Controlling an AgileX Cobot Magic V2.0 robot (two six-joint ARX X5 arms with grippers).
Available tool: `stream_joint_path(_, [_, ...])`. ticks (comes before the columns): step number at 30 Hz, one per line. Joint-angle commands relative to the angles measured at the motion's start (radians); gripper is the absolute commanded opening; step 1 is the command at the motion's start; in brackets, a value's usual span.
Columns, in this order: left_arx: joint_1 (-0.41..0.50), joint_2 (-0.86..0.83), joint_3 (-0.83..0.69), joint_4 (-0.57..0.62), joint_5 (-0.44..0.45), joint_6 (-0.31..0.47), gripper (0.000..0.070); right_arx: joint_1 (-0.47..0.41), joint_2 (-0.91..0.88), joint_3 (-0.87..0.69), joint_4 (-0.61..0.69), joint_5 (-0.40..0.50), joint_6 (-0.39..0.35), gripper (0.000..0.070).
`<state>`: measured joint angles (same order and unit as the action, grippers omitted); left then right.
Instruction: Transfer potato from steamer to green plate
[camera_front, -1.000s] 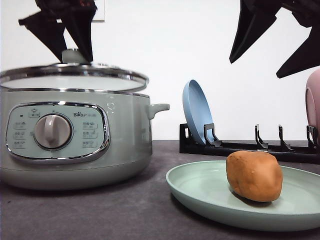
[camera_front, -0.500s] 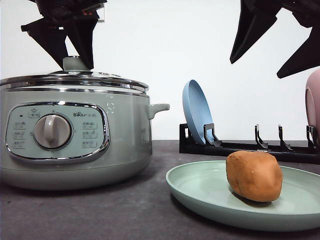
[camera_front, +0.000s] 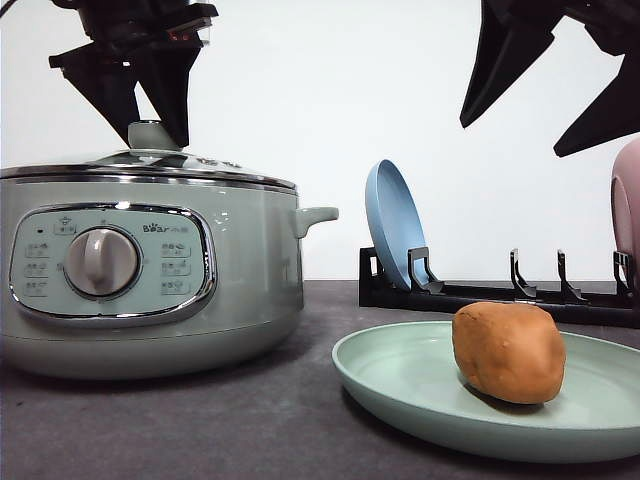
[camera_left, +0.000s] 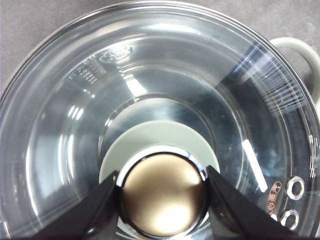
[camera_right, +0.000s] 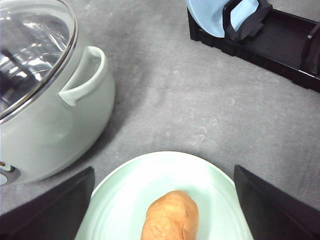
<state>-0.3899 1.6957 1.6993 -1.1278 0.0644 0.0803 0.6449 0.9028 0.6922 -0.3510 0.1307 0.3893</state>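
The potato (camera_front: 508, 352) lies on the green plate (camera_front: 400, 375), at about four o'clock from the steamer (camera_front: 150, 265), whose glass lid (camera_left: 150, 100) sits closed with the left gripper (camera_left: 162, 192) pinching its knob (camera_left: 162, 197), while the right gripper (camera_right: 162, 200) hangs spread wide above the plate, holding nothing.

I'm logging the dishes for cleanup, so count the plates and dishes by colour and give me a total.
Green: 1, the green plate lying flat with the potato on it
Blue: 1, the blue plate standing in the black rack
Pink: 1, the pink dish at the rack's right end, partly cut off by the picture edge
Total: 3
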Motion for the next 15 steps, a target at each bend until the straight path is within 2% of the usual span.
stream_joint_path(1, [-0.004,0.037,0.022,0.007,0.010,0.006,0.0008,0.005,0.004,0.017,0.006,0.002,-0.012,0.0561])
stream_joint_path(3, [-0.004,0.037,0.022,-0.004,0.010,0.005,0.0086,0.005,0.004,0.017,0.006,0.002,-0.013,0.0561])
stream_joint_path(6, [-0.004,0.036,0.022,-0.006,0.010,0.005,0.0355,0.005,0.004,0.017,0.006,0.002,-0.017,0.0561])
stream_joint_path(8, [-0.004,0.036,0.022,-0.006,0.010,0.001,0.0494,0.005,0.004,0.017,0.006,0.002,-0.018,0.0561])
stream_joint_path(9, [-0.004,0.036,0.022,-0.006,0.010,0.000,0.0521,0.005,0.004,0.017,0.006,0.002,-0.019,0.0561])
stream_joint_path(15, [-0.004,-0.001,0.029,0.003,0.011,-0.014,0.0522,0.006,0.004,0.017,0.005,0.000,-0.031,0.0561])
